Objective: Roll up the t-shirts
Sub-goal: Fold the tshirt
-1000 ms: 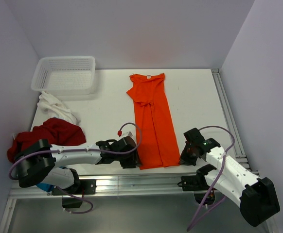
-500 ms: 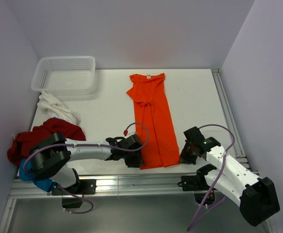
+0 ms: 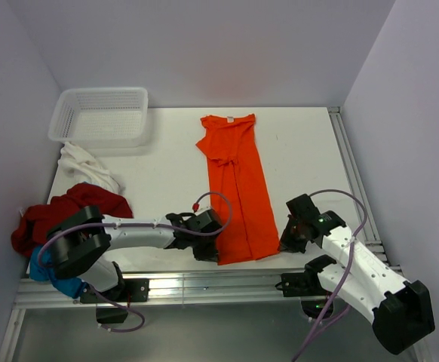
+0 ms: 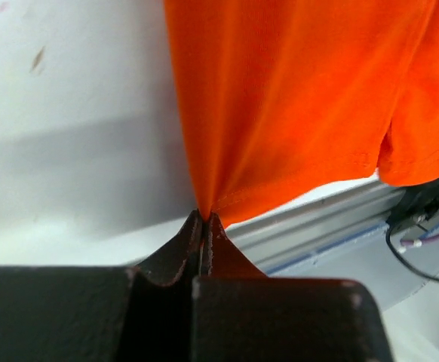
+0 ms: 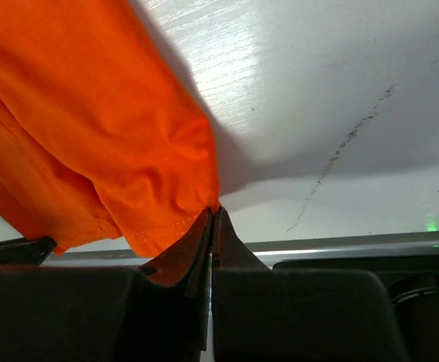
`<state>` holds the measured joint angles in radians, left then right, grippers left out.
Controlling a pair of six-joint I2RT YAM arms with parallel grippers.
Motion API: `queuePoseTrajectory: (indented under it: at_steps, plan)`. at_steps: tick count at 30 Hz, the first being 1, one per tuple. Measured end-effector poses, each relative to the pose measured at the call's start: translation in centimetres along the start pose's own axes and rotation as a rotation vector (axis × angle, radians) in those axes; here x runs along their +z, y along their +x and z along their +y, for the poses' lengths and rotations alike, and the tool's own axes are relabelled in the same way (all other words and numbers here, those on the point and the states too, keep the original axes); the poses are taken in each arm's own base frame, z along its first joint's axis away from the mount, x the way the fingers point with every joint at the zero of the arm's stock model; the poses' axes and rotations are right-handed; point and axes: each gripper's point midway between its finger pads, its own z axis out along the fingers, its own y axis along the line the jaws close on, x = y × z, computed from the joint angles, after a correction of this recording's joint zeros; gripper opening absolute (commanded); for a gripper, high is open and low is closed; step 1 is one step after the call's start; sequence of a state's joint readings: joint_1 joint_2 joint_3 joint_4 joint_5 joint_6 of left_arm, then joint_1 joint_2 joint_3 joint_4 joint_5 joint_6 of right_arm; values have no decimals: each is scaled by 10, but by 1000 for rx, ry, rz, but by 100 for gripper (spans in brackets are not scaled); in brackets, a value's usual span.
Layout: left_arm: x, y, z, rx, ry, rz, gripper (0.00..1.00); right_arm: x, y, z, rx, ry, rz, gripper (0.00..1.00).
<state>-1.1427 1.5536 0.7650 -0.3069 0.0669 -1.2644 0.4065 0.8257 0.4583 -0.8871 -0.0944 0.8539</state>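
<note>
A bright orange t-shirt (image 3: 236,192) lies folded into a long strip down the middle of the table, collar at the far end. My left gripper (image 3: 214,253) is shut on the near left hem corner of the orange t-shirt (image 4: 280,113). My right gripper (image 3: 283,243) is shut on the near right hem corner of the orange t-shirt (image 5: 91,136). Both corners are lifted slightly off the table. A dark red t-shirt (image 3: 61,211), a white t-shirt (image 3: 84,166) and a bit of turquoise blue t-shirt (image 3: 57,283) lie crumpled at the left.
A white perforated basket (image 3: 100,115) stands at the far left corner. The metal rail (image 3: 204,286) runs along the near table edge, just in front of both grippers. Walls close in the left, far and right sides.
My left gripper moved right to the shirt's near left corner and shut on it. The near hem has drawn in slightly. The right gripper has barely moved.
</note>
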Motion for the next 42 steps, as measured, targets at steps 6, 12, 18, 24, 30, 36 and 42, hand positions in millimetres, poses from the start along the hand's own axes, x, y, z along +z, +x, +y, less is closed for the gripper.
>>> queuePoseTrajectory:
  at_steps: [6,12,18,24,30,36,42]
  plan:
    - [-16,4,3,-10,7,19,0,-13,-5,8,-9,-4,5,0]
    - [-29,-4,-3,-38,4,33,0,-26,-16,27,-22,-29,0,0]
    - [-42,-25,-19,-67,32,18,1,-34,-26,38,-44,-31,-2,0]
    - [-51,-48,-20,-115,36,-4,1,-40,-38,50,-73,-24,-12,0]
    - [-57,-73,-25,-136,27,-32,0,-43,-52,62,-107,-6,-13,0]
    - [-62,-97,-32,-140,26,-59,0,-44,-73,70,-108,5,-22,0]
    - [-58,-118,-27,-159,-6,-75,0,-42,-91,79,-109,14,-24,0]
